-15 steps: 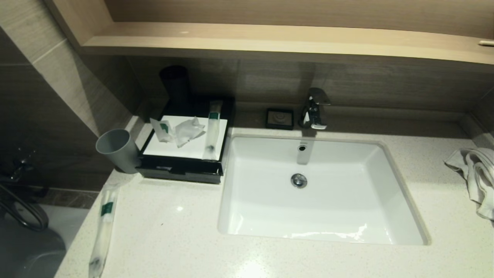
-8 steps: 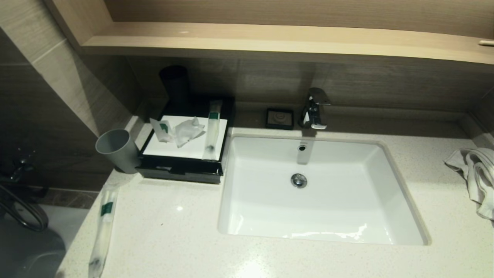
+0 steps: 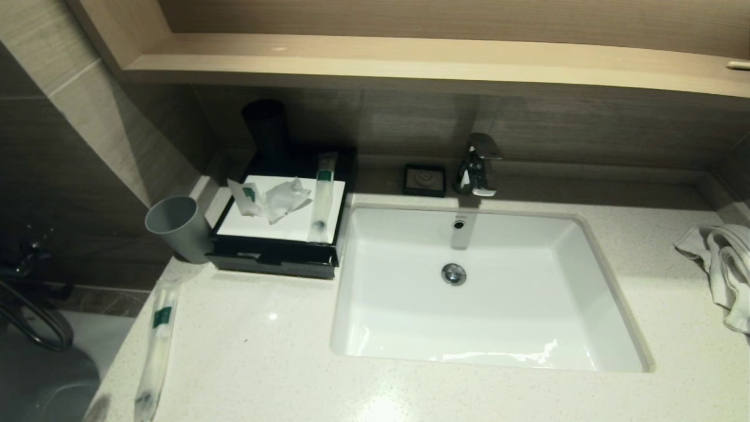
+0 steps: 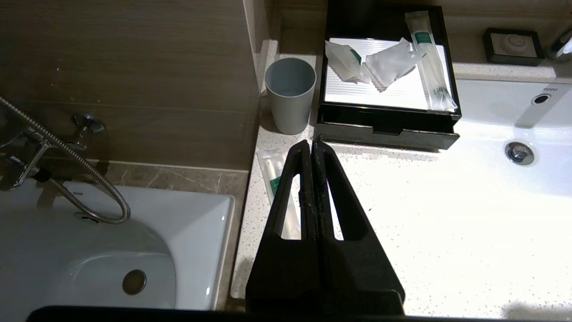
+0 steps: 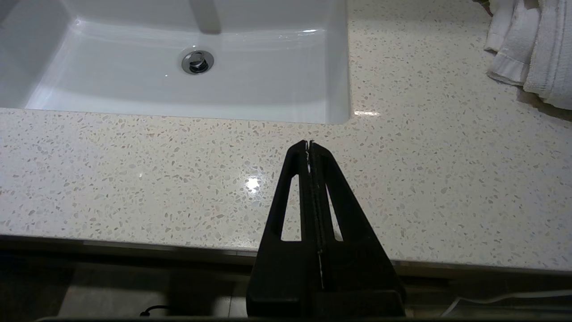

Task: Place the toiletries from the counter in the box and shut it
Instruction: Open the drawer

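three packets are already laid in the open box (image 3: 275,249) at the far left. one long packet (image 3: 157,346) is left on the near left counter (image 3: 263,363). both the left gripper (image 4: 312,150) and right gripper (image 5: 309,150) are squeezed closed with nothing held.

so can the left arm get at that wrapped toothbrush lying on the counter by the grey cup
Probably yes. The left gripper, shut, hangs well above the wrapped toothbrush, which lies flat near the counter edge. Nothing sits between them; the grey cup stands beyond it. It must open first.
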`<state>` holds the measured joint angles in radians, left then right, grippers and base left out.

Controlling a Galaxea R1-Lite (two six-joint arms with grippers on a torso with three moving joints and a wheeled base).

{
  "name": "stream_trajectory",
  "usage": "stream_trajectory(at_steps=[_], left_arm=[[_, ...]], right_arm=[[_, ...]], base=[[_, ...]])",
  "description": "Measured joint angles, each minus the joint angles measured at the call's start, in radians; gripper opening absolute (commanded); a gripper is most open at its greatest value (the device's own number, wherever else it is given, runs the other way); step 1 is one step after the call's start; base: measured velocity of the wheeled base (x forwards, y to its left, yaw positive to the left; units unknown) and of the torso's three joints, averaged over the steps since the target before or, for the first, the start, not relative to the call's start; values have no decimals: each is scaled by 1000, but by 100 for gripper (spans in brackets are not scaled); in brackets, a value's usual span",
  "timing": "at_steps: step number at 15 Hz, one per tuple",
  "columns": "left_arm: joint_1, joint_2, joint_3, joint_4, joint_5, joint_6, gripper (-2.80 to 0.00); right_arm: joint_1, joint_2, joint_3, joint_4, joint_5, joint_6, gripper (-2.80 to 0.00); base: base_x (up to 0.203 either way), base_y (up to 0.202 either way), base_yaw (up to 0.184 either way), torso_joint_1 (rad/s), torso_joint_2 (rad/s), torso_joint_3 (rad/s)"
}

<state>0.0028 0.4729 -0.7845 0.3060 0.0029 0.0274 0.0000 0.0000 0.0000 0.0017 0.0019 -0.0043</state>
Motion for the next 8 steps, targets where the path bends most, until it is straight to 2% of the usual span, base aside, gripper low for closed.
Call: stream_trajectory(at_steps=[8], left_arm=[[-3,49,58,-48,-5,2,-280]], right_arm=[[0,0,0,0,0,0,-280]], base=[[0,0,0,0,0,0]])
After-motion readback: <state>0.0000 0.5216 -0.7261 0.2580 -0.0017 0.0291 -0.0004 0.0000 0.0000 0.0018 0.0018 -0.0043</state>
